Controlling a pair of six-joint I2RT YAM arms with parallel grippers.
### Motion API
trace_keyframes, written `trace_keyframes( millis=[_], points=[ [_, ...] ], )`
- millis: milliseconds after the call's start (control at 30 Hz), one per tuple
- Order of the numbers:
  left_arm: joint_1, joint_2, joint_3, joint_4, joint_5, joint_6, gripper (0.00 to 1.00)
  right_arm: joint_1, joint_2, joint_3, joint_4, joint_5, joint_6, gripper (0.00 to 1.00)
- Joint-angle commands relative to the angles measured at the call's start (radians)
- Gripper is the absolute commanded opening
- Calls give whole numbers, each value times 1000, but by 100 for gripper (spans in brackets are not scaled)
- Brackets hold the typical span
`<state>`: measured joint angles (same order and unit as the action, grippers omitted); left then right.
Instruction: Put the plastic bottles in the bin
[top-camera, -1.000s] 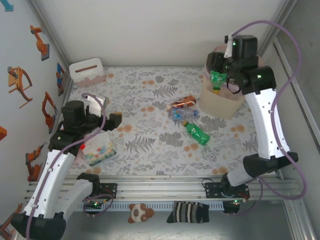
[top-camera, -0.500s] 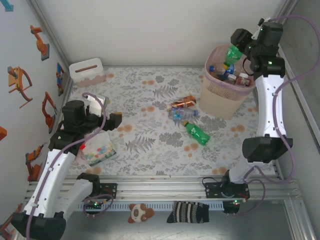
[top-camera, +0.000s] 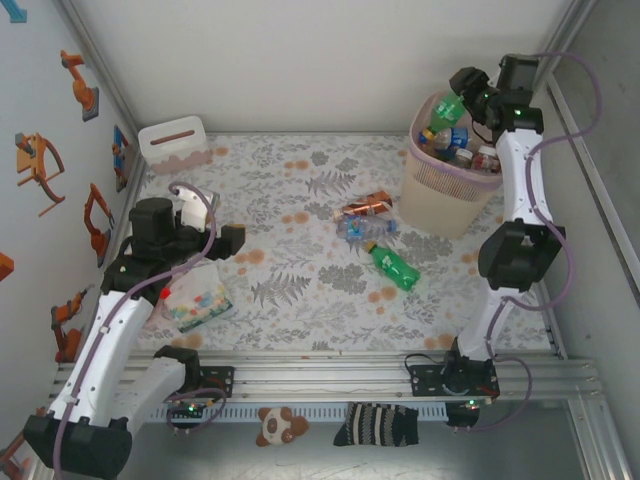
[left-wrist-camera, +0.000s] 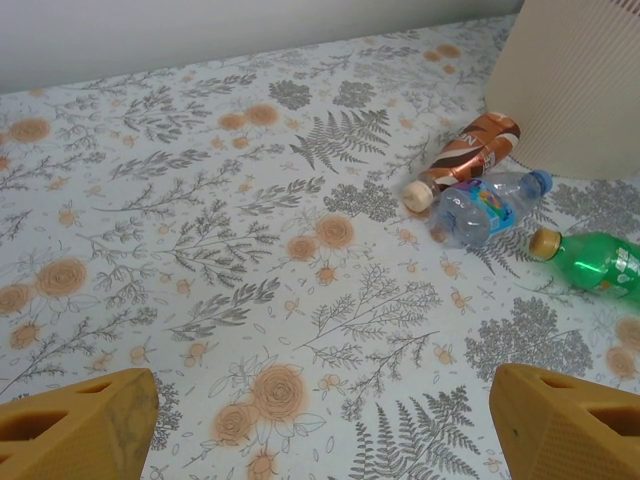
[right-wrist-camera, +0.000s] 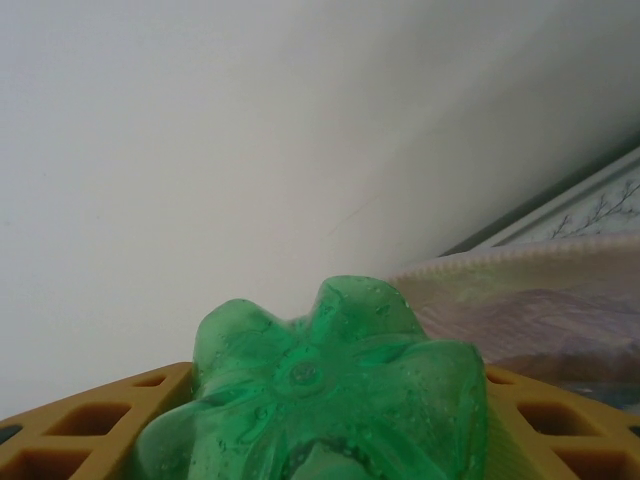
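Up high, right arm (top-camera: 522, 185) over bin (top-camera: 440, 205), gripper (top-camera: 462, 95) clamping green bottle (top-camera: 449, 107).

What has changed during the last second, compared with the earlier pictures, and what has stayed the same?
The right gripper, shut on a green bottle, sank and moved back from the middle of the bin to above its far rim. Nothing was let go. The left gripper stays open in place, and the three loose bottles have not moved.
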<state>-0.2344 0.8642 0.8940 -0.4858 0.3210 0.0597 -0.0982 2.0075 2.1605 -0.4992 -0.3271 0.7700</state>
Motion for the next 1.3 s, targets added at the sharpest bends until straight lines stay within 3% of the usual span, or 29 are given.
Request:
trace_keyframes(
  millis=[0, 233, 367, 600, 800, 933, 1133, 1267],
  points=[
    [7, 1, 2, 6, -6, 21, 86, -15, 35, 72, -46, -107, 47, 47],
    [8, 6, 1, 7, -8, 21, 86, -27, 112, 112, -134, -216, 42, 48],
    [8, 8, 3, 7, -2, 20, 86, -44, 143, 144, -187, -240, 41, 53],
    [8, 3, 4, 7, -5, 20, 86, -54, 70, 170, -211, -157, -1, 72],
    [8, -1, 4, 6, -3, 19, 86, -56, 20, 207, -298, -70, -78, 74],
    [8, -2, 3, 9, -3, 19, 86, -52, -4, 193, -277, -82, -78, 65],
    [9, 2, 4, 9, 2, 19, 86, -28, 23, 205, -256, -158, -92, 41],
    [10, 0, 3, 9, 0, 19, 86, -14, 55, 200, -269, -177, -122, 36]
  ],
)
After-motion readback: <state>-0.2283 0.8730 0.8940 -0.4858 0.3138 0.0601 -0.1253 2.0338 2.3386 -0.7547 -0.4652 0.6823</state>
